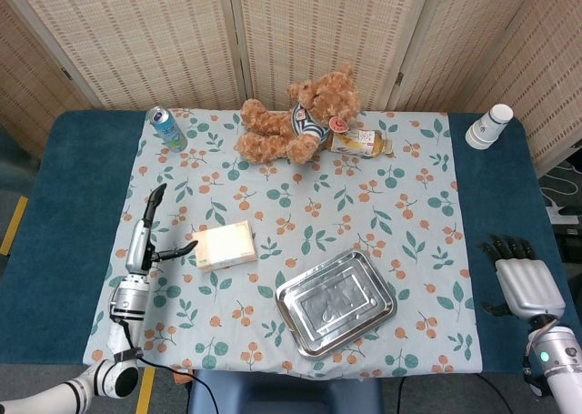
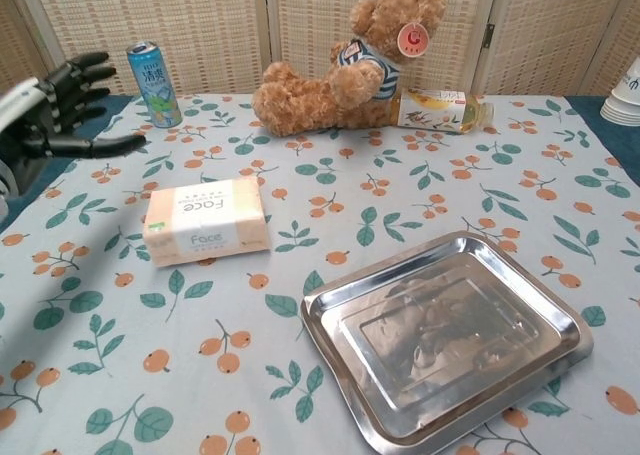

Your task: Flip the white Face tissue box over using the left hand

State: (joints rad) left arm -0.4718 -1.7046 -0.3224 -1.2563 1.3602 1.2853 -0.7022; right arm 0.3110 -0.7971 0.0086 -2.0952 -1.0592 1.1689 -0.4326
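- Head view: we look steeply down from high above the near edge, taking in the whole table [image 1: 55,205].
- Chest view: we face low and forward, close to the cloth.
- Shared: tissue box [image 1: 225,245] [image 2: 206,220], tray [image 1: 336,302] [image 2: 450,335], teddy bear [image 1: 296,118] [image 2: 350,60].

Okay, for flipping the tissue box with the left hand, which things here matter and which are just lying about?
Part of the job:
tissue box
left hand, lifted clear, fingers spread

Just lying about:
teddy bear
drink can
bottle beside the bear
metal tray
paper cups
right hand, idle at the table edge
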